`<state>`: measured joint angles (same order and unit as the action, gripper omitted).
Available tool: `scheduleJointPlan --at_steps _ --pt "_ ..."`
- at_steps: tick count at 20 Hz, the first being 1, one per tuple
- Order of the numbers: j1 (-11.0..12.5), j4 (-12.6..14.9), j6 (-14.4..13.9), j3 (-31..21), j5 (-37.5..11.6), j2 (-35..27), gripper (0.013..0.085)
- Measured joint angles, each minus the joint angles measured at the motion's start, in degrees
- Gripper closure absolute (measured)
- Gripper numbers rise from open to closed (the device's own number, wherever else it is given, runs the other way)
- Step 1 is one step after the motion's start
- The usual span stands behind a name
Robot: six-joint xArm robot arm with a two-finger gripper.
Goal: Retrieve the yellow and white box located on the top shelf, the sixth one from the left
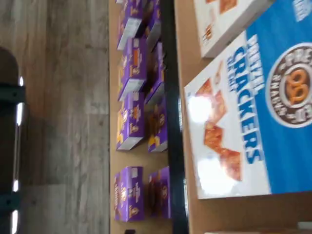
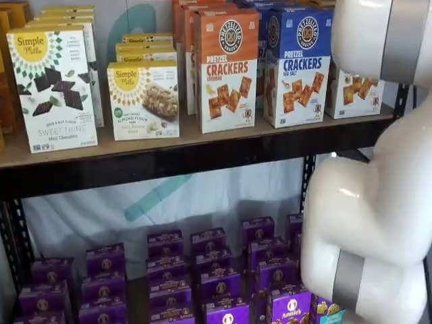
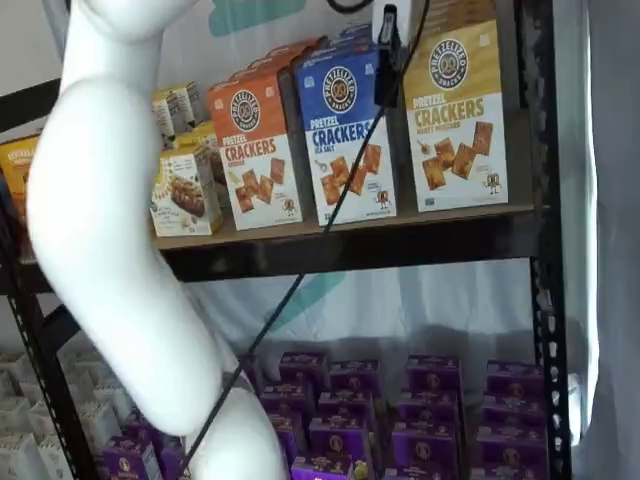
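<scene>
- You have the white arm [image 3: 110,260] filling the foreground in both shelf views, standing between the cameras and the shelves; it hides a good part of the right-hand stock in one of them.
- The top shelf [image 3: 400,245] runs behind it, a brown board with a black front rail; boxes stand upright along it, fronts facing out.
- Your target, the yellow and white box [image 3: 458,120], stands at the right end of that row, just beside the blue box [image 3: 345,135], with the orange box [image 3: 255,150] next along; in a shelf view only its white lower front [image 2: 354,91] peeks past the arm.
- The box's long axis is vertical; its broad face looks outward at you.
- The tool [image 3: 385,45] shows only as a dark sliver at the top edge with the cable beside it, side-on; you cannot see a gap there, but the jaws stand fully apart with nothing between them.
- The relation that matters: the tool hangs before the seam between blue and yellow, and the wrist view has the blue box at its right; the target lies just to the yellow side, so I judge a short sideways shift is needed before you reach in.
</scene>
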<state>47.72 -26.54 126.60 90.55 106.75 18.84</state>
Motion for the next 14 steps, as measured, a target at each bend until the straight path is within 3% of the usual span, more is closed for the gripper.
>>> scheduleJointPlan --at_steps 7,14 --pt "1.89 -4.59 -1.84 6.28 3.11 -4.06 0.0130" --pt "3.22 -9.97 -3.53 7.02 1.57 -4.87 0.0130"
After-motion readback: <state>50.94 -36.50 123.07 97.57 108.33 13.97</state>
